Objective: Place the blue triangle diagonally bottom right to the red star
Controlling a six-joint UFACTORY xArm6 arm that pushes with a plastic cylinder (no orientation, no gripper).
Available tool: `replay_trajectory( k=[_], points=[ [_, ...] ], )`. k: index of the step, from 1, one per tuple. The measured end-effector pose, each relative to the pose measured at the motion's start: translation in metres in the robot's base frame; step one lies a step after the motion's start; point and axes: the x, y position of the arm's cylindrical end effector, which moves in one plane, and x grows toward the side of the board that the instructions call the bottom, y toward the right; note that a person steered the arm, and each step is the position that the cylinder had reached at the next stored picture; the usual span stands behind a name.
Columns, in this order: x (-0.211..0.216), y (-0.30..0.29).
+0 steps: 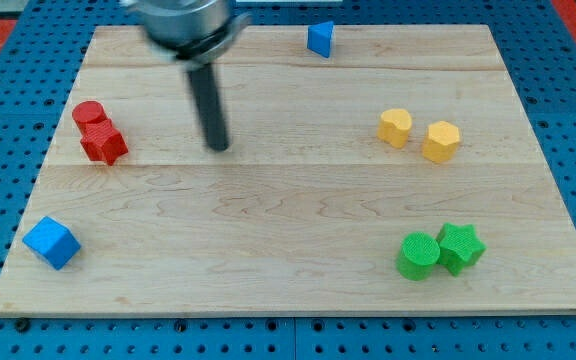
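The blue triangle [319, 39] lies near the top edge of the wooden board [298, 200], right of centre. The red star [103, 143] lies at the view's left, touching a red cylinder [88, 114] just above it. My tip [218, 146] rests on the board right of the red star and well below-left of the blue triangle, touching no block.
A blue cube [50, 242] sits at the bottom left. A yellow heart [395, 127] and a yellow hexagon [441, 141] sit at the right. A green cylinder [418, 255] and a green star [460, 247] touch at the bottom right.
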Motion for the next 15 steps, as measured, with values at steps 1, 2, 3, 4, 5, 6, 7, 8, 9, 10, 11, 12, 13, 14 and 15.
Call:
replay_trajectory(
  k=[1,2,3,4,5,6,7,8,9,10,11,12,13,14,15],
  points=[
    [-0.054,0.07],
    [-0.114,0.136],
    [-0.142,0.131],
    [-0.152,0.133],
    [-0.167,0.124],
    [-0.165,0.061],
    [-0.164,0.017],
    [-0.191,0.008],
    [-0.17,-0.055],
    [-0.144,-0.097],
    [-0.12,-0.125],
    [-0.119,-0.163],
    [-0.116,-0.164],
    [-0.126,-0.174],
    [-0.108,-0.203]
  ],
)
